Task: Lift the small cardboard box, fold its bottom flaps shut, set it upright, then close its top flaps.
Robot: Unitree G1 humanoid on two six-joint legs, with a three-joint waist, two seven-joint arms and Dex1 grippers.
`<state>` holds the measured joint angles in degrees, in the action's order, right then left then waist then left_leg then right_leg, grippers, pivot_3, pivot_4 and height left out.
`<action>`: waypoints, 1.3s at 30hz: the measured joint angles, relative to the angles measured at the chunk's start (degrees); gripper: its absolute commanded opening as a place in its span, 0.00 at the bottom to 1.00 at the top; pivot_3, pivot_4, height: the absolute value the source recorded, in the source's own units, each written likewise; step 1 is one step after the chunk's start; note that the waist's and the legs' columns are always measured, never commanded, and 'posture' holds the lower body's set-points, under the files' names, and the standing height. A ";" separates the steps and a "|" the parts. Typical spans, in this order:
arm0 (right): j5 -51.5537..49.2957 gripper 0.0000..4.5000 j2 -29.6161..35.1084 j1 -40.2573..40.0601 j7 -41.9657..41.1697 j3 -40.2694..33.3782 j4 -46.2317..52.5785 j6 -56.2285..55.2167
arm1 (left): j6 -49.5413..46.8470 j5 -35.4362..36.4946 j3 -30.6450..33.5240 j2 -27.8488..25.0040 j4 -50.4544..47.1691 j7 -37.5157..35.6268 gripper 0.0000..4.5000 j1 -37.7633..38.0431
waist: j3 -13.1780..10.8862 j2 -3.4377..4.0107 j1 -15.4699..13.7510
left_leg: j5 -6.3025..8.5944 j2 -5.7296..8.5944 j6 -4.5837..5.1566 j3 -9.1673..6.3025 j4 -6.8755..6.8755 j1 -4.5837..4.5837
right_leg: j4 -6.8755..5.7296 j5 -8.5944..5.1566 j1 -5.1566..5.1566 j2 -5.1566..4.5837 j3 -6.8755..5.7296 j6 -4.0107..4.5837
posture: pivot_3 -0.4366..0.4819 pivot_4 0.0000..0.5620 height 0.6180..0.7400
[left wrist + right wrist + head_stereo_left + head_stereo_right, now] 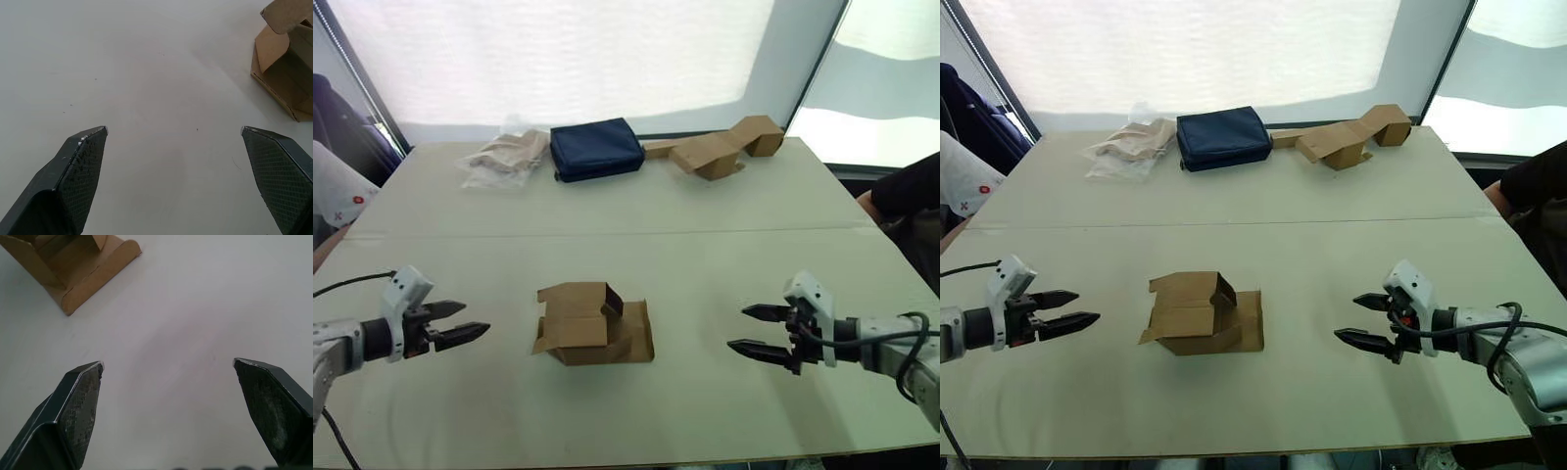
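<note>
The small cardboard box [592,323] lies on its side near the middle of the table's front half, its flaps splayed open; it also shows as the box [286,73] and the box [73,269] in the wrist views. My left gripper [458,322] hovers to the box's left, open and holding nothing, pointing toward it. My right gripper [752,329] sits to the box's right, open too, with nothing between its fingers. Both grippers stand clear of the box by less than a box width.
At the table's far edge lie a crumpled plastic bag [504,157], a dark navy pouch [596,148] and a long folded cardboard piece [720,147]. A seam [607,233] crosses the table. A person's sleeve [906,191] shows at the right edge.
</note>
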<state>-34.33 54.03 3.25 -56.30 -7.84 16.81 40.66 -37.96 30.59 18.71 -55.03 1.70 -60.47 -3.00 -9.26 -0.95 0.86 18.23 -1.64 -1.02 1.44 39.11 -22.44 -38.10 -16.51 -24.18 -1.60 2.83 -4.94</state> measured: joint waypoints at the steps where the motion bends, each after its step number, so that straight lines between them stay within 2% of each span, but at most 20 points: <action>1: 0.18 0.99 0.02 0.42 -0.30 0.15 -0.13 0.00 | -0.47 0.17 0.09 -0.01 -0.01 0.18 1.00 -0.53 | 0.00 0.01 -0.06 | 0.00 0.01 0.00 0.00 0.00 0.00 | 0.00 0.00 0.00 -0.01 0.00 0.00 | 0.48 0.27 1.00; 7: 0.49 0.99 0.13 0.05 -0.76 0.17 -0.21 0.04 | -2.78 0.74 -0.01 -0.40 3.66 -0.87 1.00 -1.40 | 0.00 0.01 -0.06 | 0.01 0.00 0.01 0.00 0.02 0.00 | -0.03 0.00 0.00 0.01 0.00 0.00 | 0.48 0.27 1.00; 11: 0.41 0.99 -0.23 0.07 0.35 0.06 0.76 0.31 | -6.62 2.00 0.01 -0.93 7.64 -2.23 1.00 -4.96 | 0.00 0.01 -0.04 | 0.01 0.00 0.01 0.01 0.03 0.01 | -0.04 0.00 0.00 0.06 -0.05 0.00 | 0.48 0.27 1.00; 13: -0.22 0.99 -1.21 0.59 1.20 0.08 2.80 1.27 | -12.30 5.39 0.05 -0.92 7.75 -3.78 1.00 -6.62 | 0.00 0.01 -0.04 | 0.01 0.01 0.01 0.02 0.03 0.00 | -0.03 0.00 0.00 0.05 -0.05 0.00 | 0.48 0.27 1.00; 15: -3.63 0.99 -2.19 0.95 2.94 0.37 8.86 4.84 | -22.35 13.52 0.40 0.01 4.67 -6.94 1.00 -6.48 | 0.00 0.01 0.01 | 0.01 0.01 0.02 0.02 0.03 -0.03 | -0.06 0.00 -0.04 0.02 -0.05 0.00 | 0.48 0.27 1.00; 17: -6.78 0.99 -3.22 2.01 4.18 0.64 14.14 7.10 | -27.30 17.93 -0.12 1.81 1.70 -8.16 1.00 -6.20 | 0.00 0.01 0.13 | 0.01 -0.01 0.02 0.00 0.04 -0.02 | -0.09 0.00 -0.03 0.02 -0.02 -0.01 | 0.48 0.27 1.00; 24: -13.42 0.99 -8.28 9.31 12.30 2.97 22.65 13.01 | -36.70 24.07 -0.12 7.58 -1.18 -3.02 1.00 -7.48 | 0.02 0.00 0.04 | 0.00 0.00 0.01 -0.04 0.06 -0.02 | -0.09 0.00 -0.03 -0.01 0.00 0.00 | 0.48 0.27 1.00; 30: -15.99 0.99 -8.64 10.44 14.97 4.37 25.52 15.05 | -38.97 26.20 -0.55 10.17 -3.61 -0.23 1.00 -7.43 | 0.03 -0.01 -0.08 | -0.01 0.03 -0.01 -0.05 0.06 -0.02 | -0.09 0.00 -0.03 -0.09 0.00 0.00 | 0.48 0.27 1.00; 36: -17.57 0.99 -8.64 10.52 16.83 4.74 26.36 15.30 | -37.71 25.80 -4.75 11.75 -3.82 1.16 1.00 -8.55 | 0.03 -0.01 -0.04 | -0.01 0.03 -0.01 -0.05 0.06 -0.02 | -0.09 0.00 -0.03 -0.07 0.00 0.00 | 0.48 0.27 1.00; 39: -18.79 0.99 -8.63 10.90 17.71 4.74 26.92 15.40 | -37.43 25.68 -6.33 14.14 -3.06 2.15 1.00 -10.00 | 0.03 -0.01 -0.04 | -0.01 0.03 -0.02 -0.05 0.06 -0.02 | -0.09 0.00 -0.03 -0.06 0.00 0.00 | 0.48 0.27 1.00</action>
<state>-53.12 45.40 14.15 -38.59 -3.10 43.72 56.06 -75.39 56.26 12.38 -40.89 -1.36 -58.31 -13.00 -9.23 -0.96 0.81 18.22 -1.62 -1.04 1.39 39.17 -22.45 -38.19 -16.51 -24.21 -1.66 2.83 -4.94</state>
